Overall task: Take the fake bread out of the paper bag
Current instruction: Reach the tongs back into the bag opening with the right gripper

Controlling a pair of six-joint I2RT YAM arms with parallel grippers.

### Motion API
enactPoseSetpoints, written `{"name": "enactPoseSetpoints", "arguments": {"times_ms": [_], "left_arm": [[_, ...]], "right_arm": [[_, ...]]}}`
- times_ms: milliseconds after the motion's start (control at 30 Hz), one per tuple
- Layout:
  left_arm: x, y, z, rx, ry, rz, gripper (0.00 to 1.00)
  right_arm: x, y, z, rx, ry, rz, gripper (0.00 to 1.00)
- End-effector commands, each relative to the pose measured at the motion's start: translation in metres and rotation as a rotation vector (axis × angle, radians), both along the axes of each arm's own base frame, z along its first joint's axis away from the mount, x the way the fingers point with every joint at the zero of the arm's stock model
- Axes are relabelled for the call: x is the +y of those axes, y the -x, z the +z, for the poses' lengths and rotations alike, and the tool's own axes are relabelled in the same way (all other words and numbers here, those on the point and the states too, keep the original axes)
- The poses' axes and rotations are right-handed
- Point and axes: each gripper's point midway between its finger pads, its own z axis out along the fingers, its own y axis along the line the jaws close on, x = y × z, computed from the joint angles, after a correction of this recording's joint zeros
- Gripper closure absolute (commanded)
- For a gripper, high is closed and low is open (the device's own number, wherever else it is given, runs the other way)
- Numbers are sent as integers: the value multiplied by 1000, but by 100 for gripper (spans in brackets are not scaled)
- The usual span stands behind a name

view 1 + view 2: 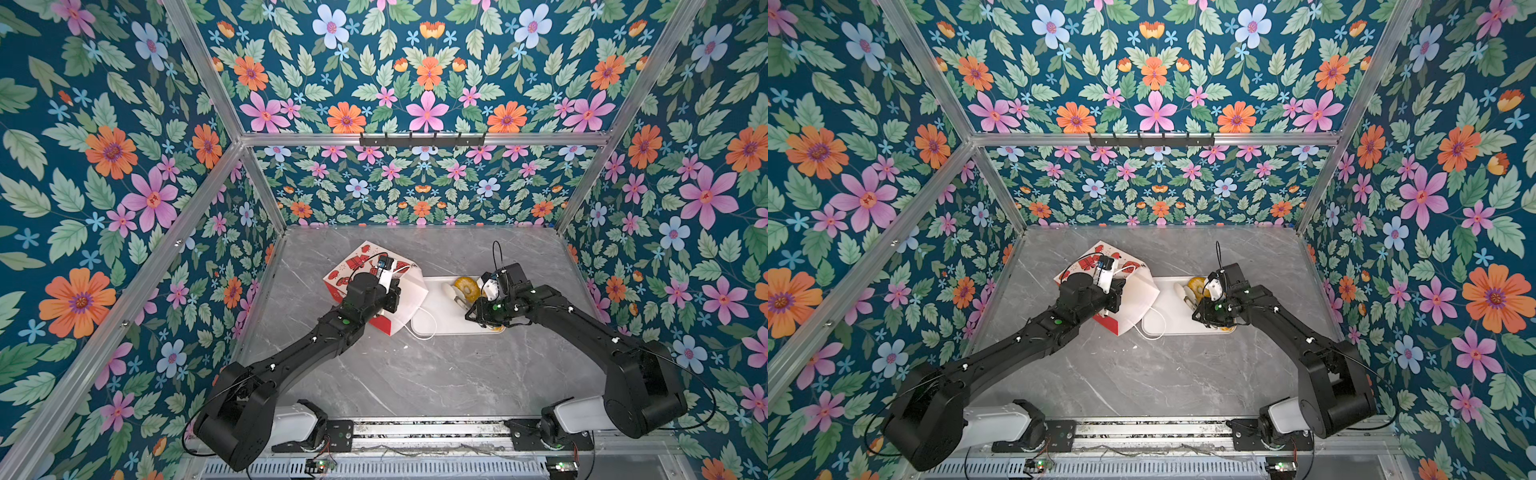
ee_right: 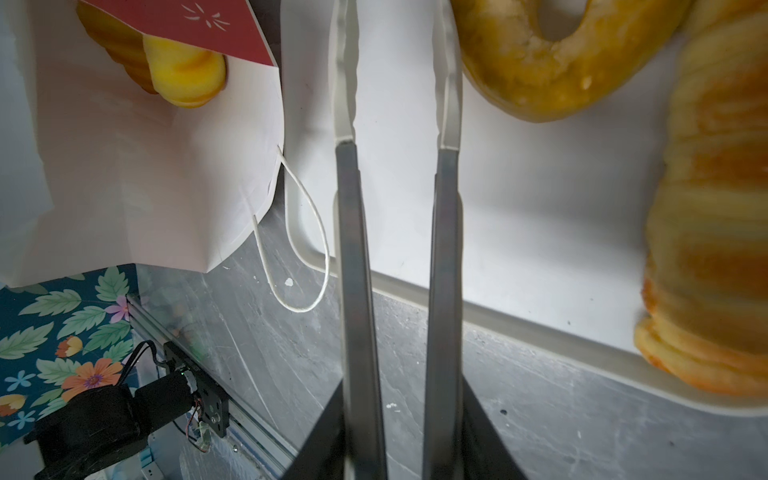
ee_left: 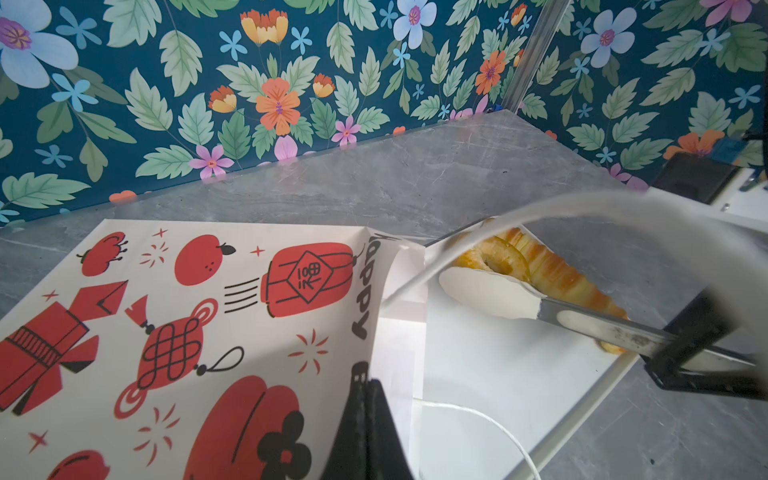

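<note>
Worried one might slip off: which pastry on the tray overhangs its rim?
The long twisted stick: its end lies over the tray rim. The donut sits farther in, clear of that rim.

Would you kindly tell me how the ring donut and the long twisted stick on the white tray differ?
The ring donut is round with a hole; the long twisted stick is elongated and ridged. The donut is mottled yellow; the stick has orange-brown bands. Both lie on the white tray, outside the paper bag.
</note>
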Motion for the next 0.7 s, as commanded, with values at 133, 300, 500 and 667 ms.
{"name": "enactPoseSetpoints", "arguments": {"times_ms": [133,300,500,667], "left_arm": [[-1,-2,8,-27,18,1,100],[-1,-2,12,-34,19,3,100],[-3,-3,16,-42,1,-9,100],[-4,-4,19,-49,-20,-21,100]], "right_arm": [[3,-3,18,-73,-25,18,66],[17,10,54,-173,-63,76,66],[49,45,81,-222,-121,188,65],[83,54,79,-201,-159,257,63]]}}
